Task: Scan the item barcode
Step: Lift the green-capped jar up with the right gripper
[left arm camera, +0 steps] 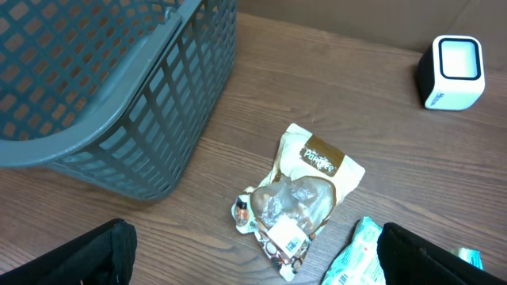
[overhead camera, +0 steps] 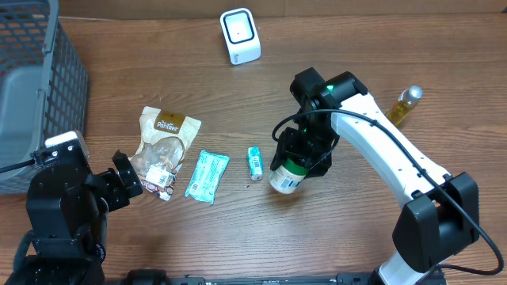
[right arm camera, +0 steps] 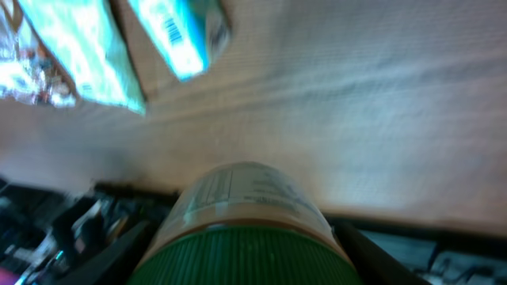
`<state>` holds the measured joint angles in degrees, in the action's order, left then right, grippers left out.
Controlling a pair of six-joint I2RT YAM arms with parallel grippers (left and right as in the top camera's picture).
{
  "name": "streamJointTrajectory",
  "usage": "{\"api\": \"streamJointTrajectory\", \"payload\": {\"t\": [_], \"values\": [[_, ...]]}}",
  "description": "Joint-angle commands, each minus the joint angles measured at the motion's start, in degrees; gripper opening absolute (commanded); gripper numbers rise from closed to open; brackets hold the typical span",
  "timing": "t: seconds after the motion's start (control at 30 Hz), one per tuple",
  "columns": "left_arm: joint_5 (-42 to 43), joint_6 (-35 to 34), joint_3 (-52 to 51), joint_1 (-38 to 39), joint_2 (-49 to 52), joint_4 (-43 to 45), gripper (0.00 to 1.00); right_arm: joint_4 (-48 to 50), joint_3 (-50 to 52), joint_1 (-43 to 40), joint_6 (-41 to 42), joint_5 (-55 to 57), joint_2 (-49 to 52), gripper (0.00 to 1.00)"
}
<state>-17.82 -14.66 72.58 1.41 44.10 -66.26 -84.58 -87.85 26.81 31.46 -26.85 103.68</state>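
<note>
My right gripper [overhead camera: 303, 158] is shut on a jar [overhead camera: 286, 176] with a green lid and a white label, right of the table's middle. In the right wrist view the jar [right arm camera: 238, 198] fills the bottom, its lid toward the camera, with a dark finger [right arm camera: 111, 253] on each side. The white barcode scanner [overhead camera: 240, 36] stands at the back centre, well away from the jar, its window [left arm camera: 459, 59] facing up. My left gripper [overhead camera: 123, 184] stands open at the front left beside a snack bag [overhead camera: 162, 146], holding nothing.
A grey basket [overhead camera: 40, 79] fills the far left. A teal packet [overhead camera: 207, 176] and a small teal item [overhead camera: 254, 161] lie between the snack bag and the jar. A yellow bottle [overhead camera: 404, 105] lies at the right.
</note>
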Motion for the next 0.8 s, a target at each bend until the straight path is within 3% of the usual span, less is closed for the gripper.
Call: {"api": "streamJointTrajectory", "payload": {"t": [0.0, 0.7, 0.77], "values": [[-0.6, -0.2, 0.3, -0.3, -0.2, 0.0, 1.0, -1.4, -1.4, 0.0, 0.0, -7.9, -0.6, 0.39], [-0.6, -0.2, 0.3, -0.3, -0.2, 0.0, 0.99, -6.2, -1.4, 0.0, 0.0, -24.5, -0.6, 0.33], [-0.6, -0.2, 0.3, -0.3, -0.2, 0.0, 1.0, -6.3, -1.4, 0.0, 0.0, -25.8, -0.6, 0.29]]}}
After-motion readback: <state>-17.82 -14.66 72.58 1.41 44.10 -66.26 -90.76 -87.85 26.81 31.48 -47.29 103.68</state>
